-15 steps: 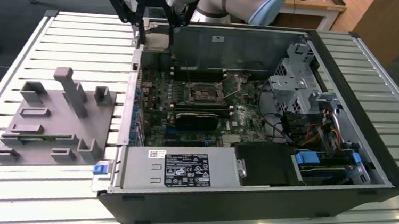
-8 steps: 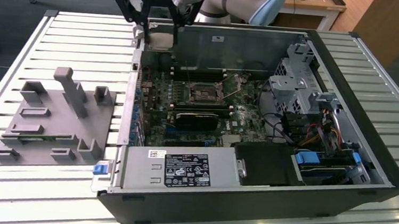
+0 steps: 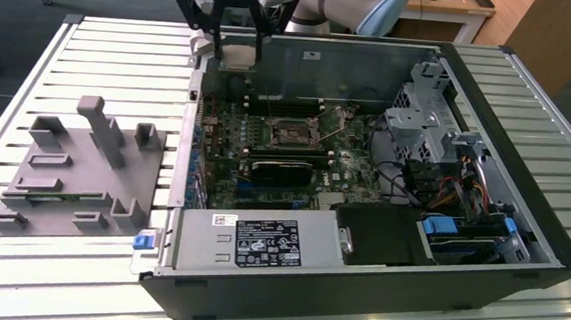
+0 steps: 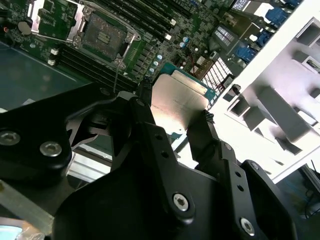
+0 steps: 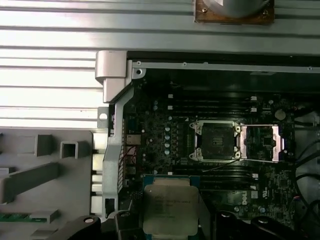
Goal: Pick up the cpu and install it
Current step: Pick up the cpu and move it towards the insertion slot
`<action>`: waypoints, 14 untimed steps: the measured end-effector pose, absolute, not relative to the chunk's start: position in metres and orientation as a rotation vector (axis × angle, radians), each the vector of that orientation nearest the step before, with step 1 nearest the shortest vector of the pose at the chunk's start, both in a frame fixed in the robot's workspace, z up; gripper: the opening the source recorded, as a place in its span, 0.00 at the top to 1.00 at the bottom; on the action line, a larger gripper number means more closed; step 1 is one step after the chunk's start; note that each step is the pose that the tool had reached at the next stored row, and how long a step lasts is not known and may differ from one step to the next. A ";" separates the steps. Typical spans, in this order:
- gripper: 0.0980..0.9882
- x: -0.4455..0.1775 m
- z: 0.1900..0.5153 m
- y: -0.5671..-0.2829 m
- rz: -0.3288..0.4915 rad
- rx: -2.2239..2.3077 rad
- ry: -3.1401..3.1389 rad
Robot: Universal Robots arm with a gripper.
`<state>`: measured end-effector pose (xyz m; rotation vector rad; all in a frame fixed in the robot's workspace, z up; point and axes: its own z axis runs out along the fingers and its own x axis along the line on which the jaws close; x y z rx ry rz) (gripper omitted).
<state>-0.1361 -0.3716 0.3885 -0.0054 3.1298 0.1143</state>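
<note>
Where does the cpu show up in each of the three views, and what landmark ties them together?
Exterior view: the cpu hangs in the gripper above the computer case's far wall.
Second wrist view: the cpu sits between the gripper's fingers.
First wrist view: the cpu hangs over the motherboard, near the socket.
Shared landmark: the empty socket.

Silvery-grey cpu [image 5: 170, 209] edged green, black hand [image 4: 176, 99], grey tray [image 3: 59, 188], dark green motherboard [image 3: 267, 132].

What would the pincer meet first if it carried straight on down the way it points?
Likely the motherboard, beside the open socket rather than in it; the pincer holds the cpu above it. Depth is unclear.
</note>
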 end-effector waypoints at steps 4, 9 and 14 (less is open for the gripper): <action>0.51 -0.131 0.388 -0.369 0.115 -0.005 3.130; 0.51 -0.125 0.388 -0.367 0.114 -0.005 3.130; 0.51 -0.119 0.388 -0.365 0.114 -0.005 3.130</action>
